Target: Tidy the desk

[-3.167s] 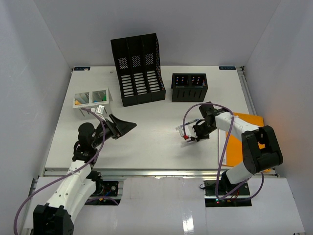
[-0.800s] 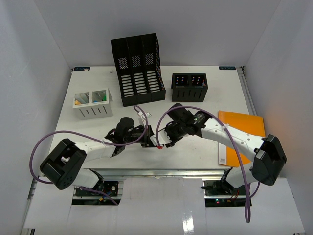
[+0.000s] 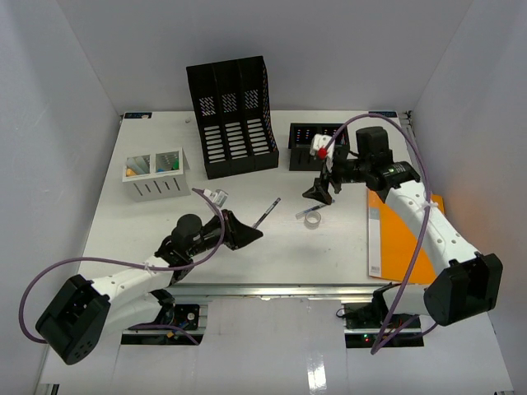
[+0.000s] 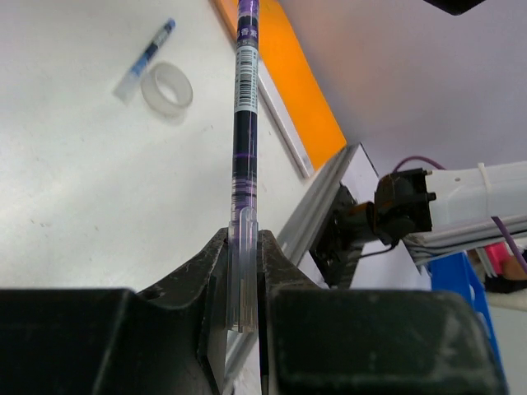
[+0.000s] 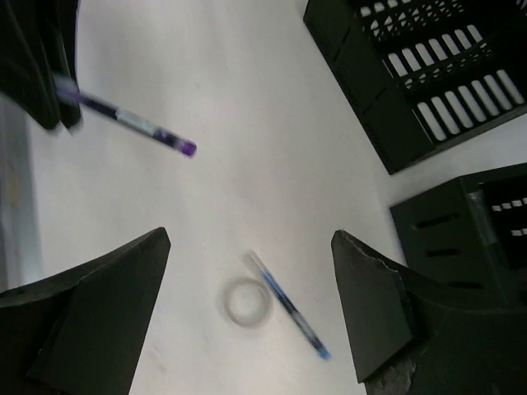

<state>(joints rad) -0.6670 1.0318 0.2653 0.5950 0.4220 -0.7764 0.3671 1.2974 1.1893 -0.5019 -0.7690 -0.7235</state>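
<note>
Worktop (image 3: 346,247): white rectangle lying flat, long axis running left to right, silver rail (image 3: 272,288) along its near edge, short sides running near to far.

Left tool (image 3: 249,233) is over the near-middle of the worktop, clamped tight on a purple pen (image 3: 268,211). The grip is on the pen's clear end. In the left wrist view the pen (image 4: 244,123) sticks straight out from between the jaws of the tool (image 4: 243,271). The pen's long axis runs diagonally, with the free tip aimed at the far right corner. Can't tell if the tip touches the surface.

Just past that, around the middle: a clear tape ring (image 3: 312,220) flat on the worktop, with a blue pen (image 3: 306,211) just beside it on its far side, possibly touching. Both lie loose.

Right tool (image 3: 319,191) hangs above those two with its jaws spread wide and nothing between them. The right wrist view shows the tool (image 5: 251,234) looking down on the ring (image 5: 249,302) and the blue pen (image 5: 288,309).

Orange folder (image 3: 412,239) lies flat along the right edge, long side running near to far.

White basket (image 3: 155,174) sits toward the left edge, farther back.

Along the far edge: a tall black file rack (image 3: 235,115) left of centre and a low black organizer (image 3: 319,146) to its right, apart from each other.
</note>
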